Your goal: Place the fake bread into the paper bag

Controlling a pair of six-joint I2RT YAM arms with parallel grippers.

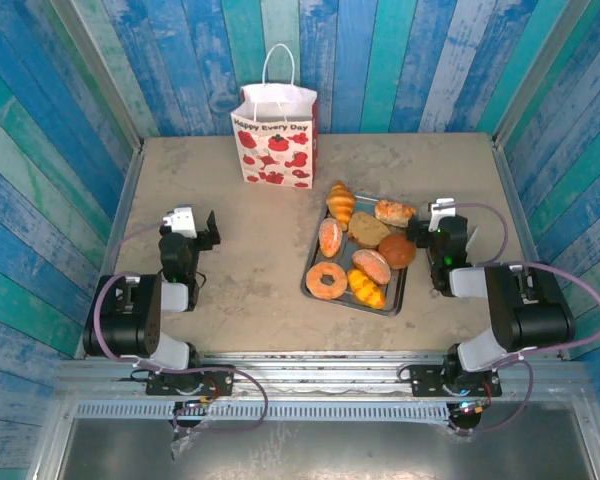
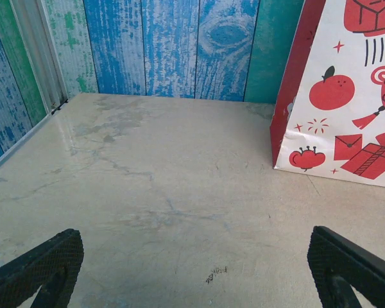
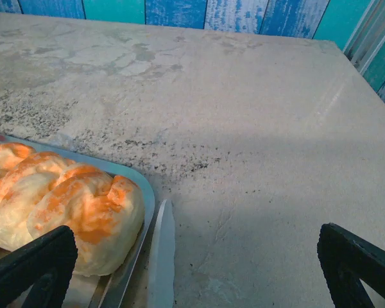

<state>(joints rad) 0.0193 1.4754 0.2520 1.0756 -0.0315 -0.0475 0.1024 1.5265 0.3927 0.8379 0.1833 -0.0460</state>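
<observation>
Toward the back of the table [image 1: 240,270], the paper bag [image 1: 276,148] is standing upright, handles up. The fake bread [image 1: 361,252] is lying crowded on a grey tray [image 1: 398,292] nearer the right arm, close to the bag. The left gripper [image 2: 192,263] is hanging over bare tabletop with its fingers spread wide, the bag's red side panel showing ahead to its right. The right gripper [image 3: 196,266] is gaping empty too, sitting just beside the tray's rim, with a glazed bun [image 3: 70,208] lying near its left finger.
</observation>
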